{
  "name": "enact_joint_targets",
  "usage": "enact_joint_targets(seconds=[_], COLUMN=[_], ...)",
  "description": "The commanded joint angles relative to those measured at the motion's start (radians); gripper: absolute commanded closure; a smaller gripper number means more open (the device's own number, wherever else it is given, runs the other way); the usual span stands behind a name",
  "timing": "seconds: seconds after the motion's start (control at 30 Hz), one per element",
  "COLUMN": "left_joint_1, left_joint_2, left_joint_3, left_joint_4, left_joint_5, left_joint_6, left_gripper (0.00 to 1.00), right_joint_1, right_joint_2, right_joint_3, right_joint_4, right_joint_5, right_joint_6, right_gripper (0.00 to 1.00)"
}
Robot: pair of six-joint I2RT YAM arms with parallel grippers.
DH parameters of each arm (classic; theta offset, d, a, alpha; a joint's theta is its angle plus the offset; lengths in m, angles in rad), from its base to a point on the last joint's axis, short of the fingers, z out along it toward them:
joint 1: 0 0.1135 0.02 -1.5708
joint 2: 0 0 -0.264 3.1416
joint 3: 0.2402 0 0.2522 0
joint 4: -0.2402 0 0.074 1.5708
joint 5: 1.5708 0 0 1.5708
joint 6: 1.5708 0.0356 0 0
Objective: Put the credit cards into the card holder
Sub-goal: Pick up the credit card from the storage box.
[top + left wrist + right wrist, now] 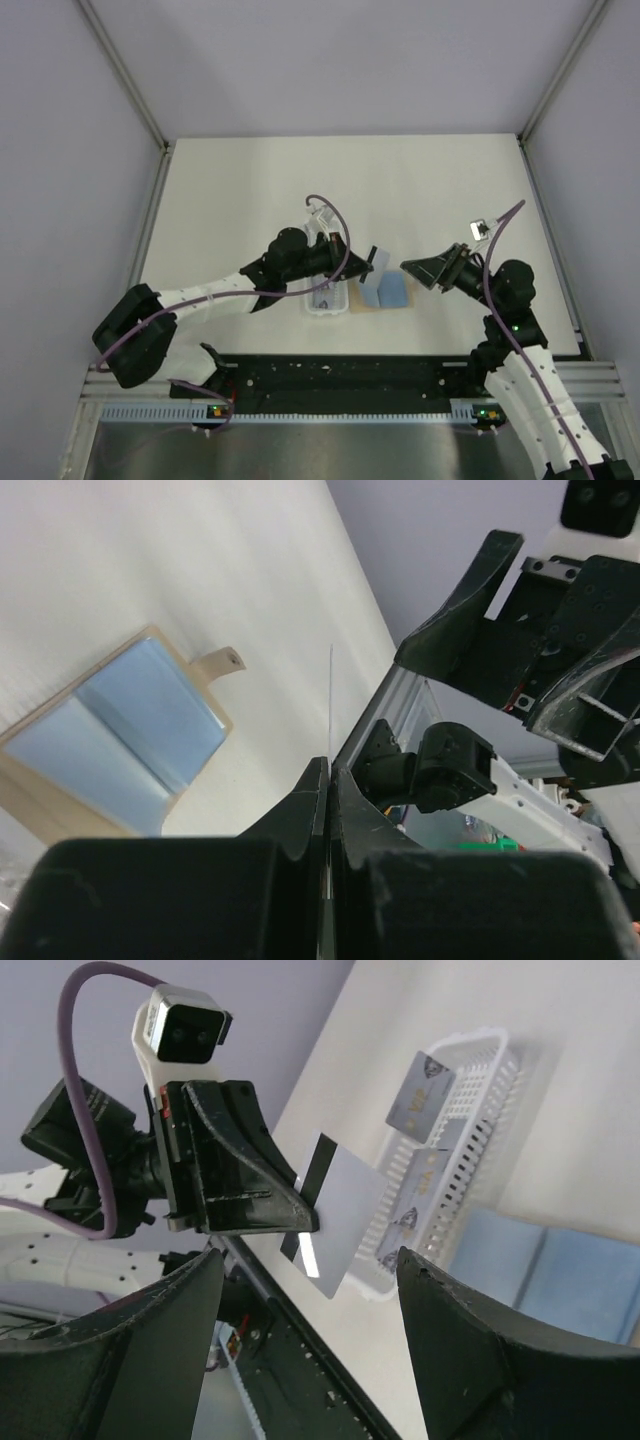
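Early stage, nothing seen inside open tan leather-like card holder with blue lining (385, 292), centre of top view. Pinching pale grey card with black stripe (345, 1210) in left gripper (328, 772), clamped shut, just up-frame of holder. Left in white plastic mesh tray (500, 1035): several silvery cards (420, 1090). Right gripper (412, 267) spread wide, holding nothing.

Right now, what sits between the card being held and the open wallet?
Nothing: the left wrist view shows only bare table between the held credit card and the open card holder.

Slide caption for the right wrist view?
Left hand pinches a striped card near the tray of cards, open holder alongside.
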Motion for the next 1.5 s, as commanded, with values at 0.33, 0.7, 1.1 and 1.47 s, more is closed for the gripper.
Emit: enact_joint_targets(seconds=[0.33,0.7,1.1,1.47], left_joint_1=[-0.103,-0.123,-0.123,-0.123], left_joint_2=[0.009,0.044,0.108,0.107], left_joint_3=[-0.023,0.000,0.034,0.016], left_joint_4=[0.380,0.413,0.476,0.477], left_joint_5=[-0.026,-0.055,-0.043,-0.046], left_joint_6=[-0.149,-0.161,-0.195,-0.197], left_gripper=[1.00,1.00,1.00,0.91], right_joint_1=[-0.003,-0.005,-0.005,-0.005], right_joint_2=[-0.072,-0.063,-0.028,-0.020], right_joint_3=[-0.102,-0.132,-0.148,-0.155], right_joint_4=[0.228,0.313,0.369,0.381], right_joint_5=[-0.088,-0.115,-0.128,-0.112], right_joint_6=[0.240,0.300,0.323,0.319], right_gripper=[0.42,0.65,0.70,1.00])
